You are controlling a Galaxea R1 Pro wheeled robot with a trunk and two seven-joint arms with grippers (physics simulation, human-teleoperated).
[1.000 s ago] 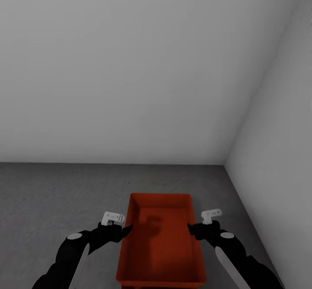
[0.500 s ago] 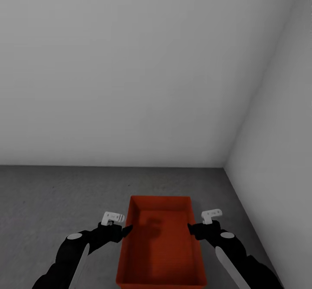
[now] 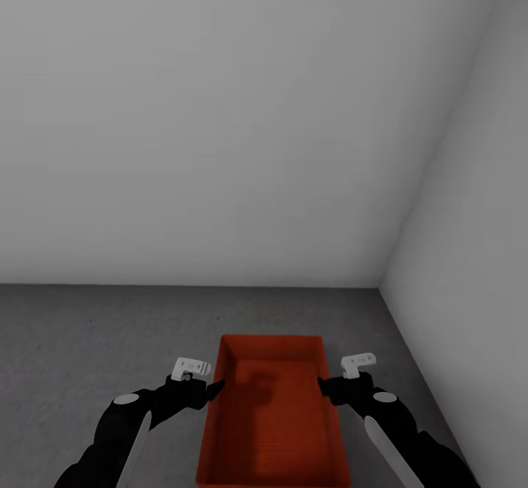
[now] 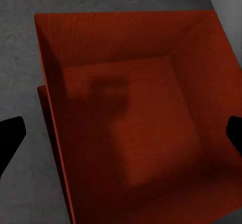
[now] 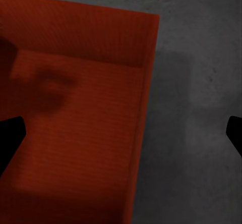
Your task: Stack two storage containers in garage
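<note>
In the garage, both wide-open grippers, left (image 3: pixel 214 387) and right (image 3: pixel 323 385), flanked the upper container (image 3: pixel 273 415), apparently stacked on another (image 4: pixel 43 99), so little remained

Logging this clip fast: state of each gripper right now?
Left gripper: open, straddling the container's left wall, holding nothing.
Right gripper: open, straddling its right wall, holding nothing.

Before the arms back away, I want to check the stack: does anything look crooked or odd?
Slightly. The top bin is level and undamaged, but in the left wrist view a strip of the lower bin peeks out beside its wall, so the two don't seem quite flush.
</note>
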